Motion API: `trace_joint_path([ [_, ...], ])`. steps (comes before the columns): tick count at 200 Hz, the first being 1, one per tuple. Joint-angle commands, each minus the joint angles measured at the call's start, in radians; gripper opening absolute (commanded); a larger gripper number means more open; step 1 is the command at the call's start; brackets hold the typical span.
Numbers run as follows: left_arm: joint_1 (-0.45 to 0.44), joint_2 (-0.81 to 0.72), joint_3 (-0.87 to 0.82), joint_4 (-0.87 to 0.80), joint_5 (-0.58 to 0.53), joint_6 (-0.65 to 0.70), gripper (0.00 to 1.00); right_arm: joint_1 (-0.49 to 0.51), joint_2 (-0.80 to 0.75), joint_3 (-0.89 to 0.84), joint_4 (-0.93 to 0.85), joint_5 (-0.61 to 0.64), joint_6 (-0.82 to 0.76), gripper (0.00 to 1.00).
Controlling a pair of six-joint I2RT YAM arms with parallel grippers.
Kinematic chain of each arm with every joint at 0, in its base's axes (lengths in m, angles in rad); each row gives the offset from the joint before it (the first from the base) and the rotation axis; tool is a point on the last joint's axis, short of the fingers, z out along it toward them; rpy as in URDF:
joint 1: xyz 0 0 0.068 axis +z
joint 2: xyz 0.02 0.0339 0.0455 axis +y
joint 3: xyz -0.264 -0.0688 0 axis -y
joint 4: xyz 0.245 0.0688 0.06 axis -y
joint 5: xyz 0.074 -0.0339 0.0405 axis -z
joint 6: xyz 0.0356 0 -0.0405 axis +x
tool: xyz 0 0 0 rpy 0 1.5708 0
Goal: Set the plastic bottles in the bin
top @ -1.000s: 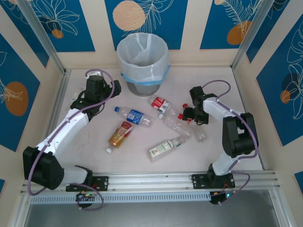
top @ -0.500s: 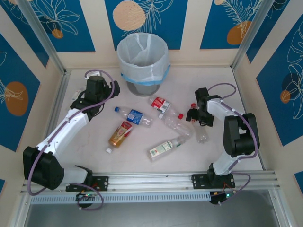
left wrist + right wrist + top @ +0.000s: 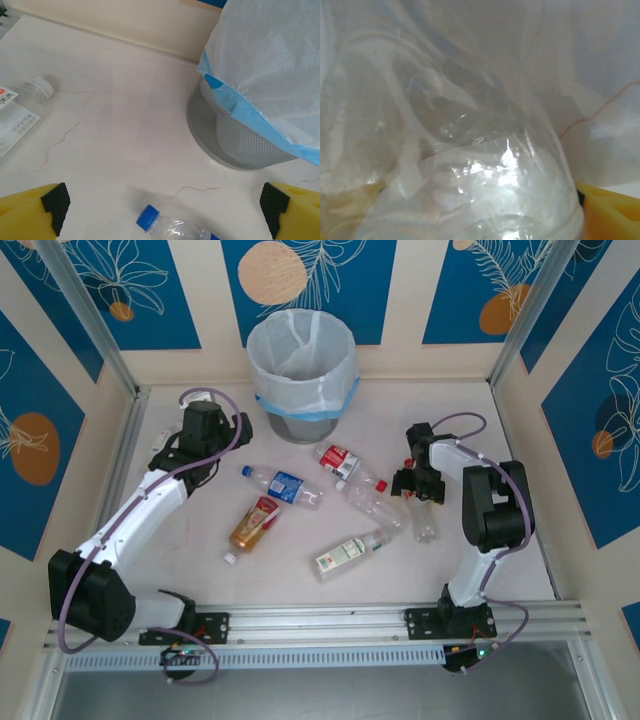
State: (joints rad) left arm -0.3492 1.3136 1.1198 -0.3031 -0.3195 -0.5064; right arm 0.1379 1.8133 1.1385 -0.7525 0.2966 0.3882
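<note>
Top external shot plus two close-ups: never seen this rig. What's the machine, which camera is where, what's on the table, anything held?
Two robot arms are bolted at the near edge of a table. The wide picture comes from a fixed camera above and behind them; each close-up comes from a camera on one wrist. About six plastic bottles lie on the table, among them a blue-label bottle and a gold-red bottle, in front of the lined bin. The left tool is open and empty, near the bin. The right tool is down at a clear bottle, which sits between its fingers; whether it is gripped I cannot tell.
</note>
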Motion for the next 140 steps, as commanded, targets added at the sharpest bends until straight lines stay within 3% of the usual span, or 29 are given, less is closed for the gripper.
trace_joint_path([
  [1, -0.005, -0.026, 0.005, -0.014, -0.016, 0.012, 0.99, 0.012, 0.019, 0.026, -0.009, 0.0, -0.01, 0.8],
  [31, -0.004, -0.032, 0.003, -0.021, -0.026, 0.011, 0.99, 0.017, -0.012, 0.01, 0.022, 0.036, -0.01, 0.66],
  [140, -0.004, -0.015, 0.013, -0.018, -0.012, 0.006, 0.99, 0.019, -0.258, -0.119, 0.129, 0.097, 0.014, 0.41],
])
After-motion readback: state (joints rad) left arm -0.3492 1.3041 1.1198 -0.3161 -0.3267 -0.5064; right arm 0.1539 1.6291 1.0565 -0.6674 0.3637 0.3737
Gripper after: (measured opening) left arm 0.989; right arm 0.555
